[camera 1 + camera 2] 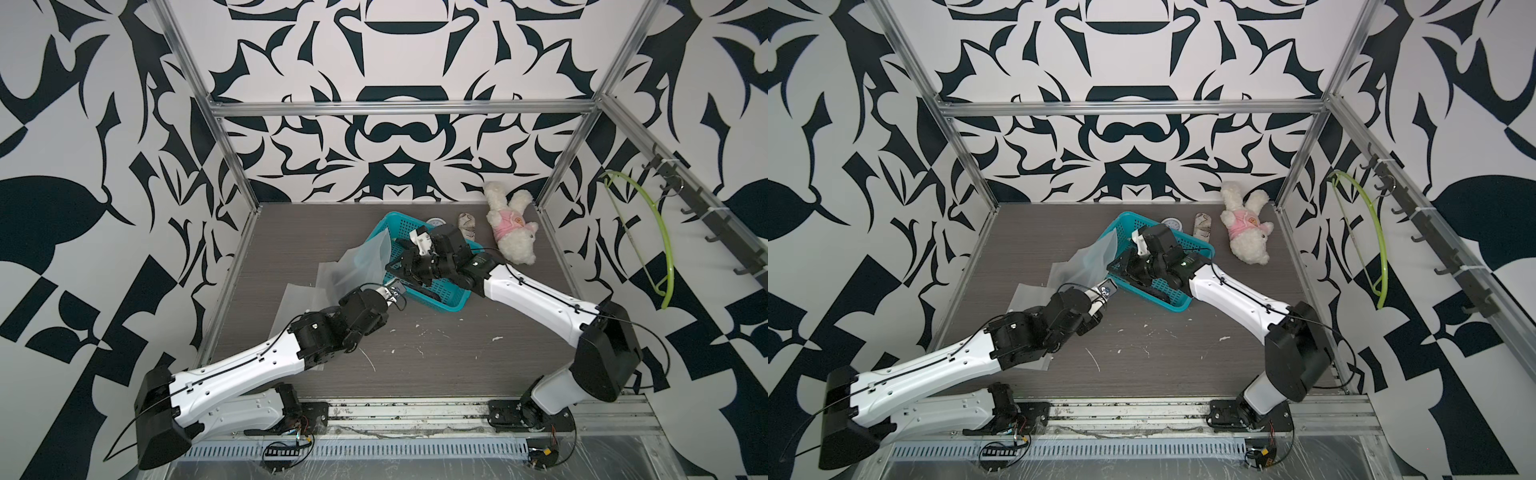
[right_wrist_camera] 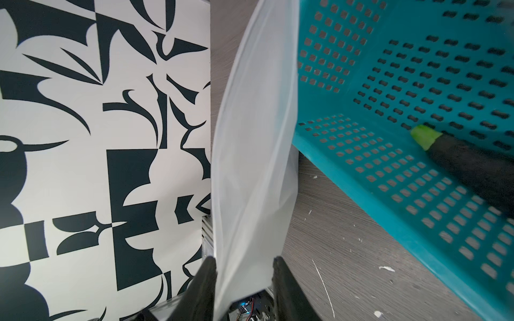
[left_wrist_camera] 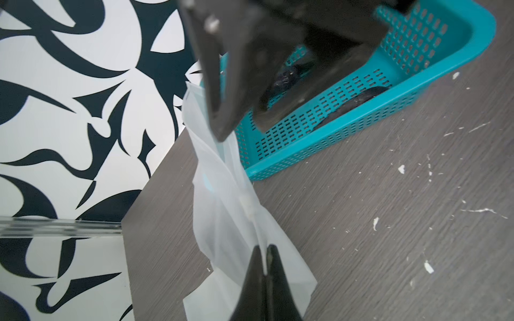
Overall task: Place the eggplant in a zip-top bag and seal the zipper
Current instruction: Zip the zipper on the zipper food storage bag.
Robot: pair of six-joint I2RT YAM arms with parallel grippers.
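- the left gripper (image 3: pixel 263 251) has its fingers (image 3: pixel 278 280) pressed together on a fold of the zip-top bag (image 3: pixel 222 194), pinching the frosted film above the table (image 3: pixel 389 222).
- the right gripper (image 2: pixel 244 264) has its fingers (image 2: pixel 204 278) parted to a narrow gap. the bag's edge runs between them, and it does not look clamped.
- in the left wrist view, one fingertip of the right gripper meets the bag's upper edge.
- in both top views the bag (image 1: pixel 365 257) (image 1: pixel 1088 262) stands up off the table between the two grippers. it is just beside the end of the basket (image 1: pixel 451 297) nearer the left arm.
- we cannot tell from any view whether the bag's zipper is open or closed.
- the eggplant (image 2: pixel 472 172) lies on the floor of the teal basket (image 2: pixel 361 172), against a perforated side wall. it has a dark body and a pale green stem end. it is outside the bag.
- the basket sits on the table toward the back, with the right gripper (image 1: pixel 399 259) over it.
- more clear sheets (image 1: pixel 299 299) lie flat on the table under the left arm.
- a white plush toy (image 1: pixel 511 232) in a pink top lies near the back right corner, apart from the basket.
- a green hanger (image 1: pixel 660 232) hangs from the hook rail on the right wall.
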